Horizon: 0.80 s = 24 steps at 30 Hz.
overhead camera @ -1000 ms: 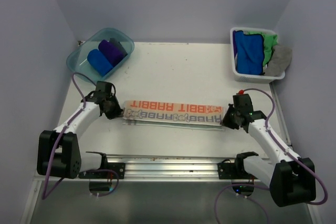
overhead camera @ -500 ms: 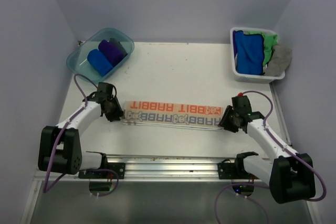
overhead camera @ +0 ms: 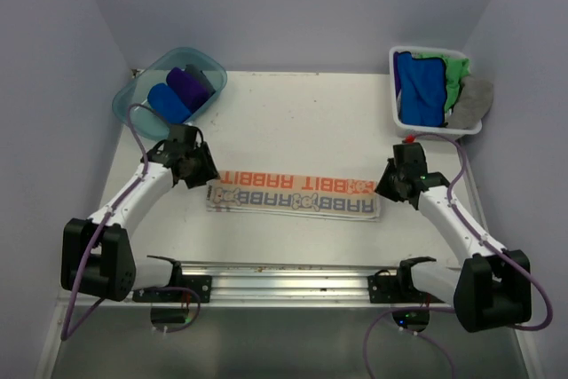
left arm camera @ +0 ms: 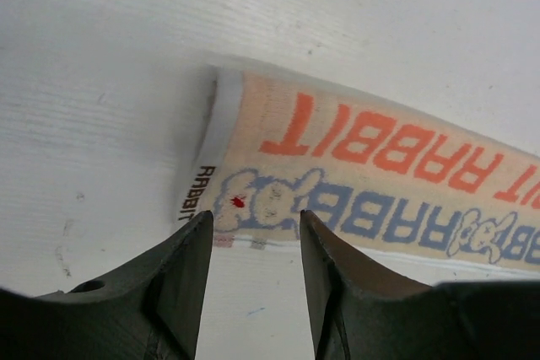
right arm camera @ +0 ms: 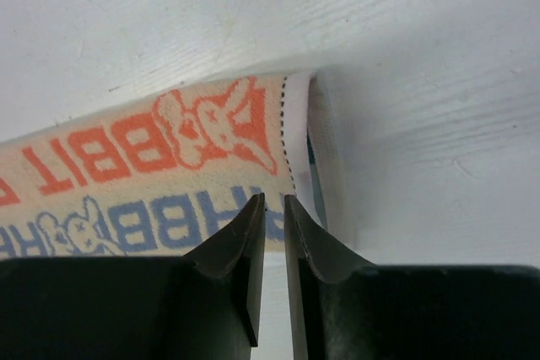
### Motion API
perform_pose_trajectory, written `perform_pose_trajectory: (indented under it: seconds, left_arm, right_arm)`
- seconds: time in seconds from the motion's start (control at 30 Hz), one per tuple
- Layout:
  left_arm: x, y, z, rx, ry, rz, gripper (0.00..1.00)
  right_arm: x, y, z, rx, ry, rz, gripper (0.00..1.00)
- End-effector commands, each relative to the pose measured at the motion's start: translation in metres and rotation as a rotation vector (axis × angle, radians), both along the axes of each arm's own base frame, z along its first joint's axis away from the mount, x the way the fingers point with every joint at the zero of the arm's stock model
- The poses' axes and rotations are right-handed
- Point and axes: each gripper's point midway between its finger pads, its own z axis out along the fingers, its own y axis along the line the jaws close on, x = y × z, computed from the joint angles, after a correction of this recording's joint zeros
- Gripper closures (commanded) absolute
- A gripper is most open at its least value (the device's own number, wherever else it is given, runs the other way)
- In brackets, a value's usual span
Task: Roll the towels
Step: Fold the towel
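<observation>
As the table (overhead camera: 302,113) bears the cream towel (overhead camera: 297,194) folded into a long flat strip, my left gripper (left arm camera: 253,223) hovers released at the towel's left end, my right gripper (right arm camera: 274,201) at its right end, jaws barely parted, empty.

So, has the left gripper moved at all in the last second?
Yes. The left gripper has shifted slightly away from the rail at the near edge, toward the tub. It is still by the towel's left end.
</observation>
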Motion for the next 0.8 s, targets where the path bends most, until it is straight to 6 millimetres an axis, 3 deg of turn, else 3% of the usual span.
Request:
perform_pose_trajectory:
  seconds: [0.0,0.1,0.13,0.27,0.4,0.53,0.6,0.73,0.77]
  left_arm:
    - [0.027,-0.026,0.025,-0.021,-0.113,-0.048,0.51]
    - [0.04,-0.056,0.023,-0.056,-0.132,-0.123,0.53]
    - [0.043,-0.059,0.011,-0.054,-0.107,-0.131,0.54]
    - [0.062,-0.06,-0.013,-0.023,-0.074,-0.124,0.55]
    - [0.073,-0.055,-0.041,0.003,-0.029,-0.11,0.55]
    - [0.076,-0.052,-0.054,0.003,-0.001,-0.101,0.57]
    - [0.076,-0.05,-0.057,0.01,0.002,-0.094,0.57]
    - [0.078,-0.047,-0.042,0.009,-0.023,-0.094,0.58]
    - [0.078,-0.048,-0.037,0.006,-0.032,-0.096,0.57]
  right_arm:
    - [0.031,0.011,0.016,0.047,-0.079,0.021,0.82]
    - [0.044,0.019,0.014,0.062,-0.059,0.051,0.93]
    - [0.047,0.019,0.013,0.054,-0.055,0.058,0.93]
    - [0.056,0.016,-0.002,0.027,-0.016,0.06,0.94]
    - [0.056,0.0,-0.042,-0.066,0.092,0.018,0.95]
    - [0.056,-0.001,-0.06,-0.079,0.147,0.019,0.95]
    - [0.055,0.002,-0.056,-0.063,0.137,0.03,0.92]
    - [0.047,-0.007,-0.02,-0.101,0.046,0.031,0.62]
    - [0.038,-0.015,-0.021,-0.136,0.062,0.019,0.58]
